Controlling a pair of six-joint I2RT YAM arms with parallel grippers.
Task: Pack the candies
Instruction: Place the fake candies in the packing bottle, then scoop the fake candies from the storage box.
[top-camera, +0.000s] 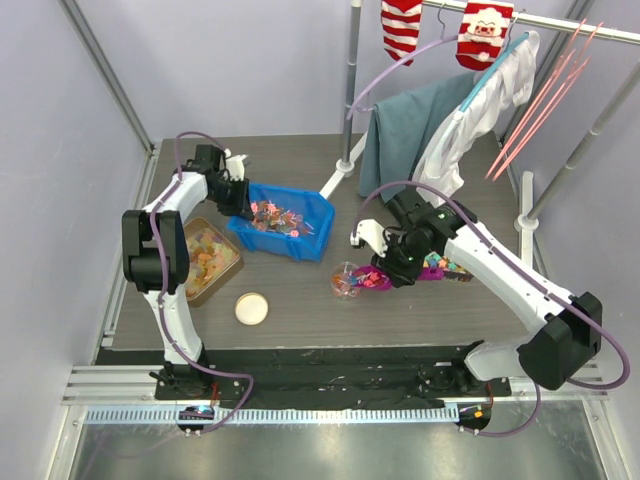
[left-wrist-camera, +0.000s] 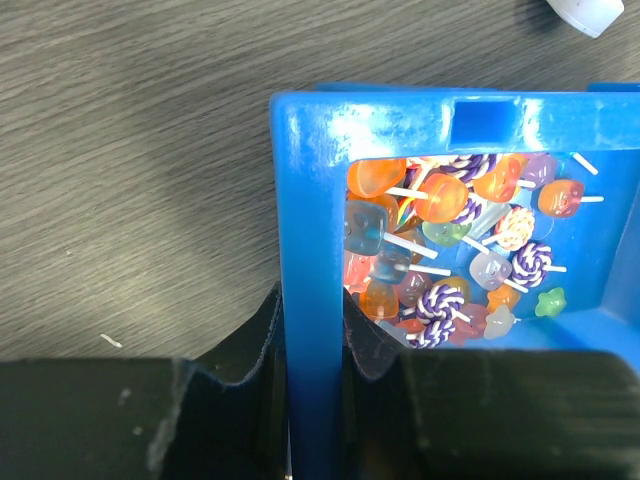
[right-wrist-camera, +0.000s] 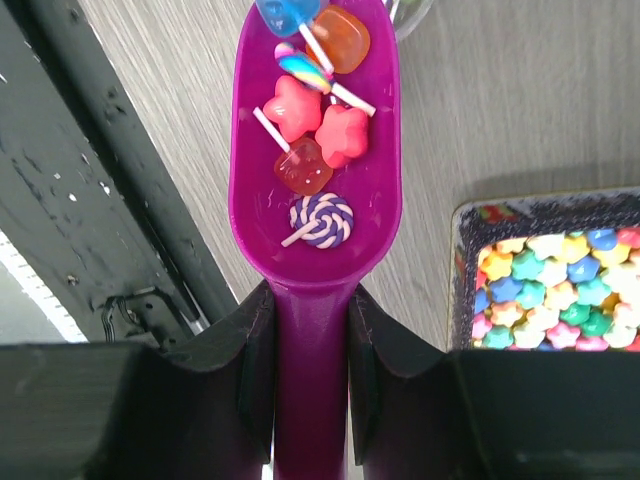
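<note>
Pouring a scoopful into the cup appears to be the step in hand. The right gripper (right-wrist-camera: 310, 330) is closed narrowly on the handle of a purple scoop (right-wrist-camera: 375, 190), whose tip reaches toward a clear cup (top-camera: 346, 283) at centre frame in the top view. The left gripper (left-wrist-camera: 312, 335) pinches one wall of a blue bin (left-wrist-camera: 310, 180), jaws nearly together with the wall between them. To do this well, as judged from these views: bring the scoop's lip squarely over the cup mouth before tilting, tip slowly so the sticks do not bridge the rim, and hold the bin steady meanwhile. The candies (left-wrist-camera: 450, 250) are tiny lollipops on white sticks: glossy orange and red lumps, pink stars, purple-and-white swirls, a few translucent blue and green. Most lie heaped in the bin, upper centre of the top view; several ride in the scoop bowl; some seem to sit in the cup. A tray (right-wrist-camera: 465, 250) of pastel stars sits at lower right of the right-wrist view, apart from the scoop.
</note>
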